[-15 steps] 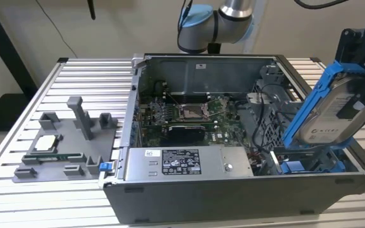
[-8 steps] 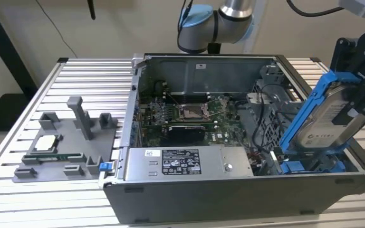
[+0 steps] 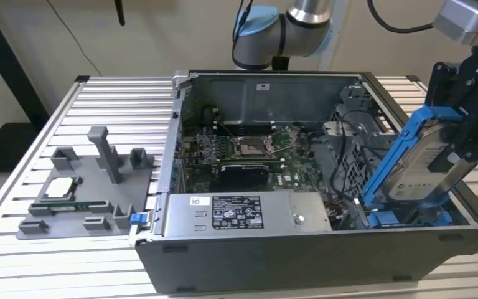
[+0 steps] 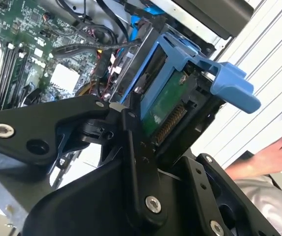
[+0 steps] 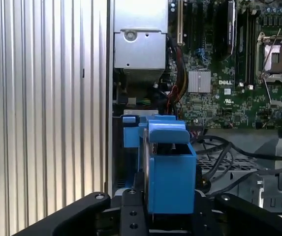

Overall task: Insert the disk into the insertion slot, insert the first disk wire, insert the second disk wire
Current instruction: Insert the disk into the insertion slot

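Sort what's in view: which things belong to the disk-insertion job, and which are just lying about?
Job in hand:
disk, tilted, clamped in the gripper
slot in the case, beneath it

Lying about:
grey tray with a chip
power-supply box
motherboard
a person's hand

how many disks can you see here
1: the disk, tilted in its blue carrier, gripped by the claw at the case's end on the exterior view's right. More may be hidden inside the case.
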You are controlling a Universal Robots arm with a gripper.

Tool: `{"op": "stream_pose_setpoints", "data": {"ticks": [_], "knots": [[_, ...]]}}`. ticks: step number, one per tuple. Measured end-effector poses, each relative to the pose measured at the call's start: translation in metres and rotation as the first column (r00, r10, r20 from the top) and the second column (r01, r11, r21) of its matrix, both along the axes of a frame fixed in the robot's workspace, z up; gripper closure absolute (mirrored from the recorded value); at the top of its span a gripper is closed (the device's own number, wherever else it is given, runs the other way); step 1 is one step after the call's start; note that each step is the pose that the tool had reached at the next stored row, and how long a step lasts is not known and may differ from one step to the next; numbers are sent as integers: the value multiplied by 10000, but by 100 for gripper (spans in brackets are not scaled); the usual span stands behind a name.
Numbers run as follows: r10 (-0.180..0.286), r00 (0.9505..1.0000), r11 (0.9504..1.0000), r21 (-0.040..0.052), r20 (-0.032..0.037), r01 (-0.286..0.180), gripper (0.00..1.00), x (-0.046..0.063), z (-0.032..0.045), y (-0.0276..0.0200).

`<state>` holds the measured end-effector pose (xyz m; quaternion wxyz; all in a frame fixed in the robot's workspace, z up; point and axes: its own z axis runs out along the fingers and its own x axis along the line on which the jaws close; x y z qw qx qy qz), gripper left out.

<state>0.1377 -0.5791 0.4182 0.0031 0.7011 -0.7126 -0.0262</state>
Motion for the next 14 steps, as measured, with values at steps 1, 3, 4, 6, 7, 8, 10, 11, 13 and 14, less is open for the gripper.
{"op": "stream_pose_setpoints", "data": {"ticks": [1,3,4,6,7,8,10,11,13,14], "knots": [[1,10000,10000,1,0,-1,100,0,-18,0],[0,10000,10000,1,0,0,100,2,-55,0],[1,10000,10000,2,0,-1,100,8,-71,1],[1,10000,10000,-2,0,-1,100,19,-93,4],[0,10000,10000,-2,0,0,100,21,-104,5],[-1,10000,10000,0,0,1,100,21,-116,8],[1,10000,10000,4,0,-1,100,24,-139,14],[2,10000,10000,3,2,-2,100,26,-149,19],[1,10000,10000,8,-1,-1,100,32,-174,27],[1,10000,10000,6,-1,-1,100,36,-185,33]]}}
